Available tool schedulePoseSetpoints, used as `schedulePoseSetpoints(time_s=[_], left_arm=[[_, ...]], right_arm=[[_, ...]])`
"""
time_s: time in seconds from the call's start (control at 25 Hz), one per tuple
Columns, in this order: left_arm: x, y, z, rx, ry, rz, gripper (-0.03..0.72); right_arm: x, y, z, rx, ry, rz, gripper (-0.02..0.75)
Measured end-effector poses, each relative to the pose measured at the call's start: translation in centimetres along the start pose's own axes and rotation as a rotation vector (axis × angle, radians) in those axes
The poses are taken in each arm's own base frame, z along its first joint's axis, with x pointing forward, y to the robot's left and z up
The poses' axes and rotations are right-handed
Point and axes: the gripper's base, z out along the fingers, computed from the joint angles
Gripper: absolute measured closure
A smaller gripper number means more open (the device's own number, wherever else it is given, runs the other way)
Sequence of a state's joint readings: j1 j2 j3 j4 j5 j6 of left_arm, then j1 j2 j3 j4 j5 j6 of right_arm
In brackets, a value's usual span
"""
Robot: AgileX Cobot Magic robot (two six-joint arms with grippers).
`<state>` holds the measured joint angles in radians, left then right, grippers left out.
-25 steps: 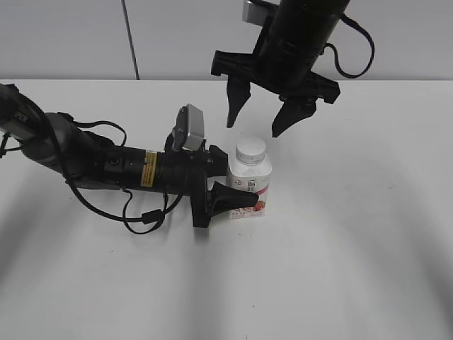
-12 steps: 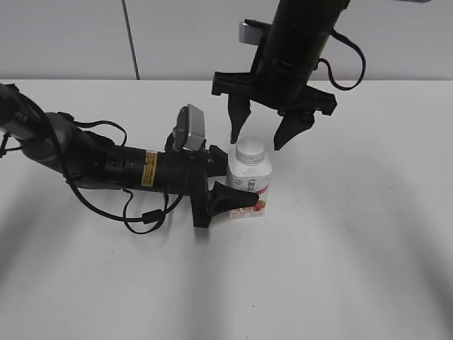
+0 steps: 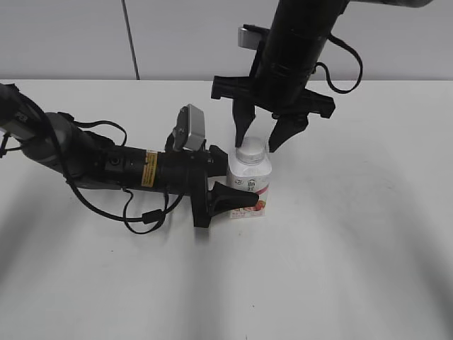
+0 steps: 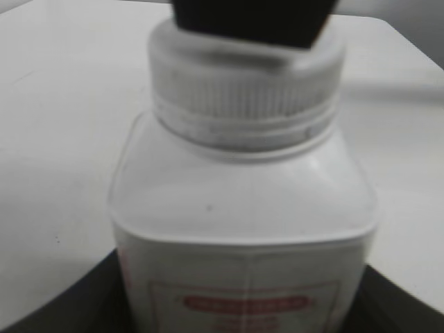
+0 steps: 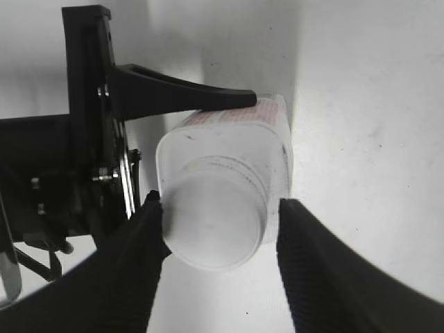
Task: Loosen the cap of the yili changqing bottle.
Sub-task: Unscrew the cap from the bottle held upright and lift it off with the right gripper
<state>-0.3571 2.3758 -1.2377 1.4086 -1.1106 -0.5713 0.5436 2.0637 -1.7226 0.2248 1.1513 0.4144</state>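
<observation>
A white cap (image 3: 250, 149) tops a small bottle (image 3: 249, 180) standing upright mid-table. The left gripper (image 3: 230, 183), reaching in from the left, clamps the bottle's body. The right gripper (image 3: 256, 139) hangs above, fingers spread either side of the cap, apparently not yet gripping. This looks like the approach; next it should close and twist.

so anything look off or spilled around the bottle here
Nothing stands out. The yili changqing bottle stands upright in the left tool, its cap on and level. The right tool is open around the cap. No spill shows on the table.
</observation>
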Motion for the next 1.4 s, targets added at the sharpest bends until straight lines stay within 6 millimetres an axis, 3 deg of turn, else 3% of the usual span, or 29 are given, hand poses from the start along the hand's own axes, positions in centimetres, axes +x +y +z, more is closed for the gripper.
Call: schedulePoseSetpoints(time_s=[0.28,1.0,1.4], left_arm=[[0.0,0.0,0.0,0.000,0.000,-0.001,0.258],[0.0,0.0,0.0,-0.001,0.001,-0.001,0.258],[0.0,0.0,0.0,-0.001,0.001,-0.001,0.258]], right_arm=[[0.1,0.2,0.3,0.000,0.005,-0.004,0.325],[0.1,0.4,1.2,-0.004,0.022,-0.005,0.290],[0.1,0.3,1.5,0.005,0.037,-0.010,0.332]])
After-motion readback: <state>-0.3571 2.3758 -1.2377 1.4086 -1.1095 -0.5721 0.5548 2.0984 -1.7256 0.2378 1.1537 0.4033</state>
